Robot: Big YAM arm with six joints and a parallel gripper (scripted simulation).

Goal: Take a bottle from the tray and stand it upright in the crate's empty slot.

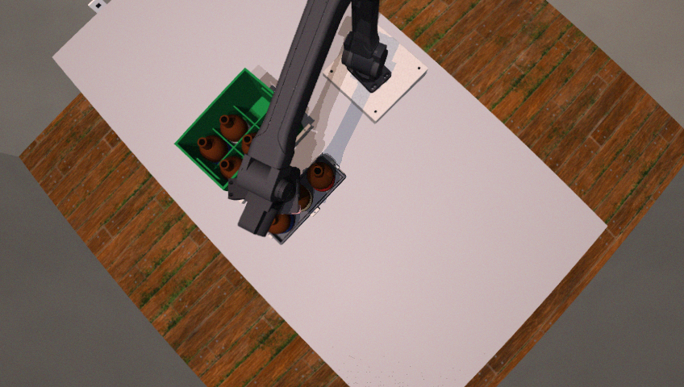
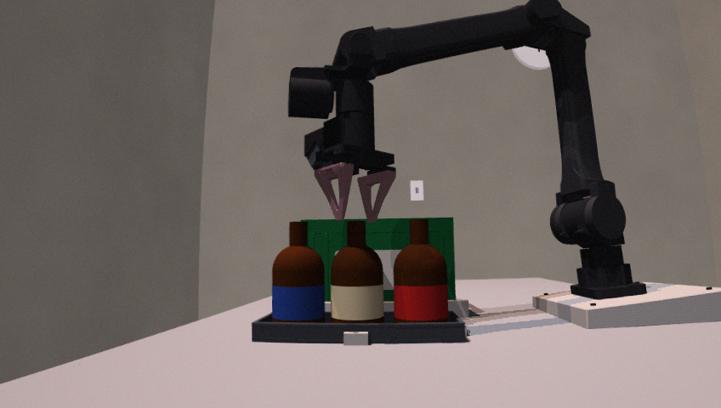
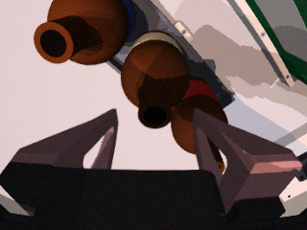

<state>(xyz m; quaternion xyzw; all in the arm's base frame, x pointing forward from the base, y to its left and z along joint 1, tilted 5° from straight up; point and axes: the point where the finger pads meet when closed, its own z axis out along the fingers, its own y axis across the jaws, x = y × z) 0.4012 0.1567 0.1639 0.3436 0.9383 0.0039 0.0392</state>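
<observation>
Three brown bottles stand upright in a dark tray [image 2: 359,328]: one with a blue band [image 2: 298,278], one with a cream band [image 2: 356,278], one with a red band [image 2: 419,275]. My gripper [image 2: 354,218] is open and empty, with its fingertips just above the cream bottle's neck, one on each side. In the wrist view the cream bottle's mouth [image 3: 153,115] lies between my fingers. The green crate [image 1: 230,126] stands behind the tray and holds several brown bottles; its free slot [image 1: 261,105] shows near the arm.
The arm's base plate [image 1: 375,79] is fixed to the table to the right of the crate. The arm hides part of the crate and the tray in the overhead view. The table edge lies close to the crate and tray on the left side.
</observation>
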